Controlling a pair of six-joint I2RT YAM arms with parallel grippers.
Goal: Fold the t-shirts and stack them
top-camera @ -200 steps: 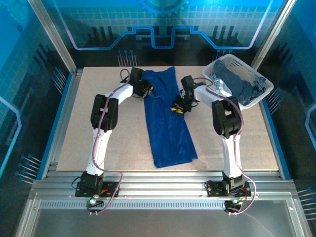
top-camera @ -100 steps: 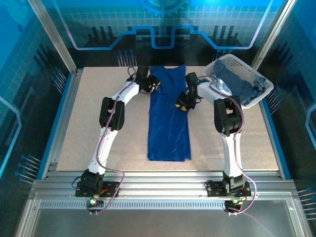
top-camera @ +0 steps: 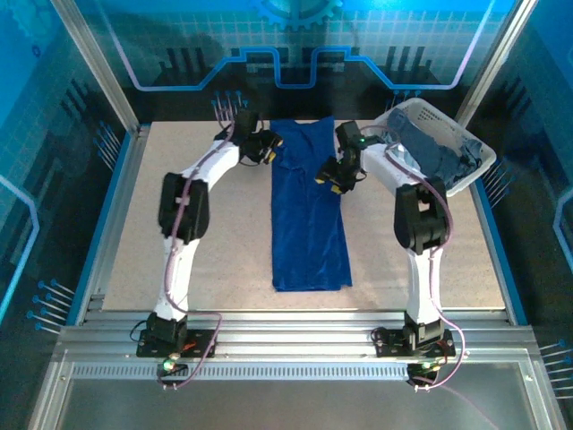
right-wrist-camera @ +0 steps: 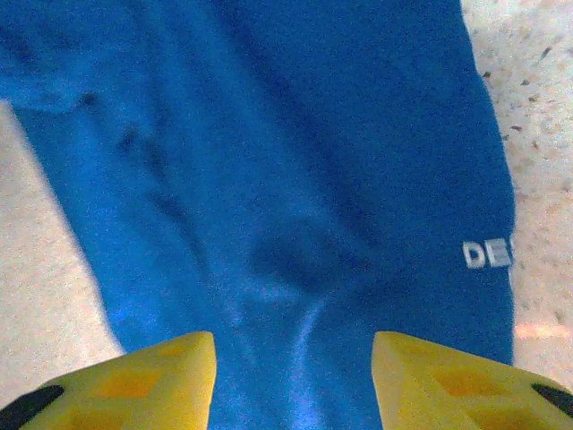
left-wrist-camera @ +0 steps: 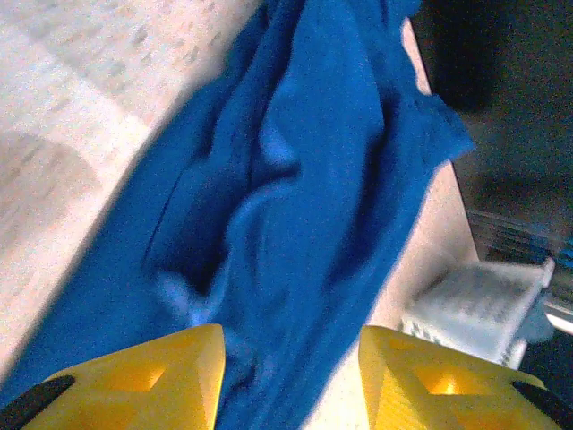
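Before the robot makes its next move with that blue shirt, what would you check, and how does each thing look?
1. Blue shirt laid out as one long strip on the table: ok.
2. Shirt inside the table's edges: ok.
3. Left fingers apart, no cloth pinched between them: ok.
4. Right fingers apart over the shirt: ok.
5. Cloth smooth at the far end: not ok; the left wrist view shows ripples and folds.
6. Basket with the grey-blue shirts apart from the blue shirt: ok.
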